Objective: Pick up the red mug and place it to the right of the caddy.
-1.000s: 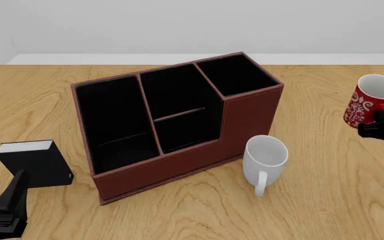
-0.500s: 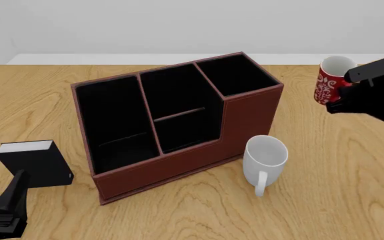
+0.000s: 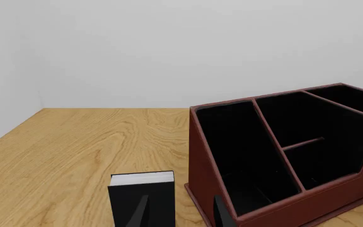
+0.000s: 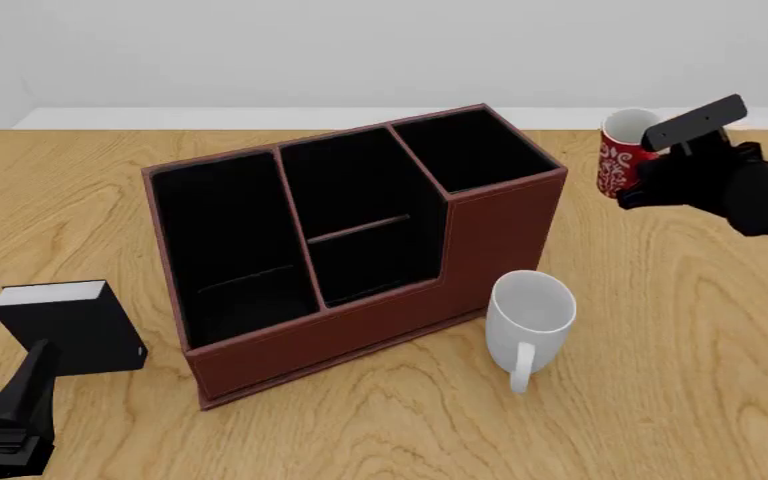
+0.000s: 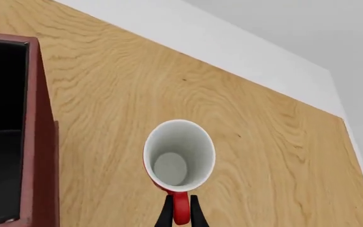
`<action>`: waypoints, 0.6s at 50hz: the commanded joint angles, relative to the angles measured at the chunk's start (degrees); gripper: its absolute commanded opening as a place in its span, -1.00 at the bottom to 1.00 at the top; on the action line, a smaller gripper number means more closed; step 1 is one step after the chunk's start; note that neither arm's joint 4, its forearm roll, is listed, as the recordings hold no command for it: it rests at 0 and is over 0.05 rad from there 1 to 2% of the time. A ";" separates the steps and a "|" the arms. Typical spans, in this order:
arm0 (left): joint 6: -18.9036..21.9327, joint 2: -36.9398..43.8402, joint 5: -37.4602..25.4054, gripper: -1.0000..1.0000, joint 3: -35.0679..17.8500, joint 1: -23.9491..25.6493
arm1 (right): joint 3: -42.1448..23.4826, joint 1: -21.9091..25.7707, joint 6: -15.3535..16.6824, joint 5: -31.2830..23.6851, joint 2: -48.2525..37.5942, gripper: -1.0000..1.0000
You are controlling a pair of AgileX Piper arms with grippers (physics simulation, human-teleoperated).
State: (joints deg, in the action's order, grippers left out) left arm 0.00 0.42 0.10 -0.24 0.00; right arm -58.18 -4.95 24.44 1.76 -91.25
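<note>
The red mug [image 4: 619,156] with white markings stands upright just right of the caddy's [image 4: 491,235] far right corner. My right gripper [image 4: 647,184] is shut on its red handle [image 5: 180,211], reaching in from the right. The right wrist view looks down into the mug's white inside [image 5: 179,158], with the caddy's red-brown wall [image 5: 41,142] beside it. I cannot tell whether the mug's base touches the table. My left gripper [image 4: 21,398] rests low at the front left, open [image 3: 180,216], empty, facing the caddy [image 3: 202,161].
A plain white mug [image 4: 531,315] stands in front of the caddy's right end, handle toward me. A small black book-like box [image 4: 71,335] sits left of the caddy, right before the left gripper's fingers [image 3: 141,212]. The table's back edge [image 4: 291,118] runs behind the caddy.
My right gripper has carried the red mug leftward and farther back, from the table's right edge to beside the caddy's far right corner. The left arm has not moved.
</note>
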 commanded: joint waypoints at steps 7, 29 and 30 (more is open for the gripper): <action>0.00 0.00 0.00 1.00 0.00 0.00 | -5.09 2.81 -0.19 -0.50 -6.01 -1.00; 0.00 0.00 0.00 1.00 0.00 0.00 | -5.63 3.22 0.77 -0.18 -8.63 -1.00; 0.00 0.00 0.00 1.00 0.00 0.00 | -5.71 3.21 0.71 -0.05 -9.01 -1.00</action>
State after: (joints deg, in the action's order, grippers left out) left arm 0.00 0.42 0.10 -0.24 0.00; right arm -62.94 -1.81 25.58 1.13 -98.76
